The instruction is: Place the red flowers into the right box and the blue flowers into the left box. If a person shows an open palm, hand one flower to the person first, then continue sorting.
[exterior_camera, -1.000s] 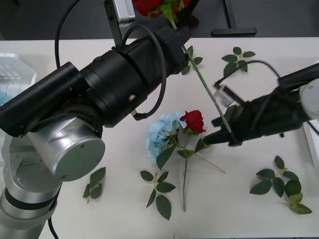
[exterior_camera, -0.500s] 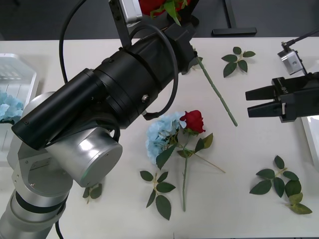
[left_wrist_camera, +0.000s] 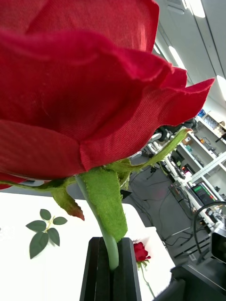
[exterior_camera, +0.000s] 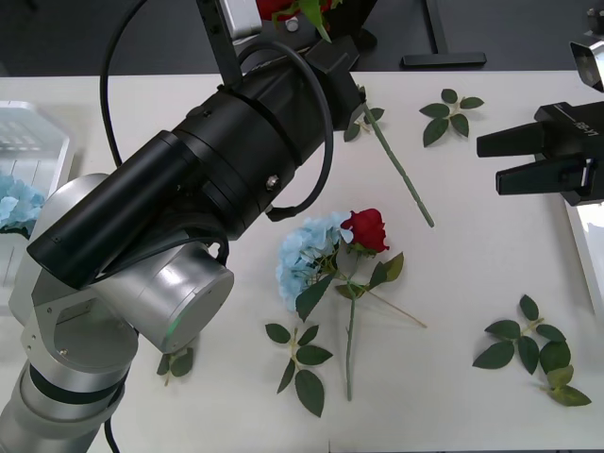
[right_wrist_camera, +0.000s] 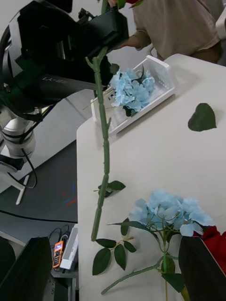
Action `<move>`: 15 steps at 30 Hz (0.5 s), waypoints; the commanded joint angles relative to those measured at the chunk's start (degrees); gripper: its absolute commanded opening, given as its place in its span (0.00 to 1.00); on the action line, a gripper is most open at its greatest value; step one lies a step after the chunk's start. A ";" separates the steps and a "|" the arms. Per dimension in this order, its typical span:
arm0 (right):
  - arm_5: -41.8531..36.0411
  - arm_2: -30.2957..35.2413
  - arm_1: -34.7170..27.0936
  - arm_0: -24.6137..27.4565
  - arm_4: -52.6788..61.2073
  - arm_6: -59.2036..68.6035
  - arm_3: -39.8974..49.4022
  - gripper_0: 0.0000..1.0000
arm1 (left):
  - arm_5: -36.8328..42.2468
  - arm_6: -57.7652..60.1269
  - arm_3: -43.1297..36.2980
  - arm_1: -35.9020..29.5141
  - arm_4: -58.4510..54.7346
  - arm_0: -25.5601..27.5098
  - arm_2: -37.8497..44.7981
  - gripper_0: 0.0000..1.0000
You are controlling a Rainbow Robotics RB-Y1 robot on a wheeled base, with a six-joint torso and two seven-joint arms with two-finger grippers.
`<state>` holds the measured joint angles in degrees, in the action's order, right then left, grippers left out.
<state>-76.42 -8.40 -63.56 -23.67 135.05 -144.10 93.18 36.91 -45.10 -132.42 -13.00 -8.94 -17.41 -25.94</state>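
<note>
My left gripper point(exterior_camera: 321, 33) reaches far over the table and is shut on the stem of a red flower point(left_wrist_camera: 84, 94). In the left wrist view, the black fingers point(left_wrist_camera: 94, 273) pinch the stem just under the head. The long stem point(exterior_camera: 401, 179) hangs free above the table. My right gripper point(exterior_camera: 486, 160) is open and empty at the right, apart from that stem point(right_wrist_camera: 101, 155). A second red flower point(exterior_camera: 366, 229) lies mid-table against a blue flower point(exterior_camera: 307, 255). The left box point(exterior_camera: 28, 142) holds blue flowers point(exterior_camera: 14, 203). The right box's edge point(exterior_camera: 587, 264) shows far right.
Loose leaf sprigs lie at the back point(exterior_camera: 448, 109), front right point(exterior_camera: 533, 344) and front middle point(exterior_camera: 300, 363). My big left arm point(exterior_camera: 189, 217) covers the table's left half. A person in beige point(right_wrist_camera: 174, 23) stands beyond the left box point(right_wrist_camera: 160, 75).
My right gripper has drawn back to the right, away from the lower end of the hanging stem. The left gripper still holds that flower, and the stem has shifted slightly.
</note>
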 commanded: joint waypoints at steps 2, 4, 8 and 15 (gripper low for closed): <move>0.31 0.76 -2.53 -1.82 -3.56 2.86 5.52 0.78 | -0.96 2.12 -1.70 0.61 1.91 -2.46 -1.13 0.00; 0.31 0.76 -2.45 -1.73 -5.23 4.79 7.10 0.78 | -0.96 2.30 -1.70 0.52 2.17 -2.46 -1.13 0.00; 1.72 0.32 -2.01 -1.73 -9.27 8.39 11.06 0.78 | -0.96 2.83 -1.70 0.26 2.52 -2.46 -1.13 0.00; 4.35 0.14 3.27 -1.56 -14.46 14.55 14.75 0.77 | -0.96 3.62 -1.70 0.26 3.49 -2.46 -1.04 0.00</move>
<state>-72.50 -8.46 -62.70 -23.67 122.33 -133.00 106.08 36.91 -44.42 -132.42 -13.00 -6.42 -17.44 -25.94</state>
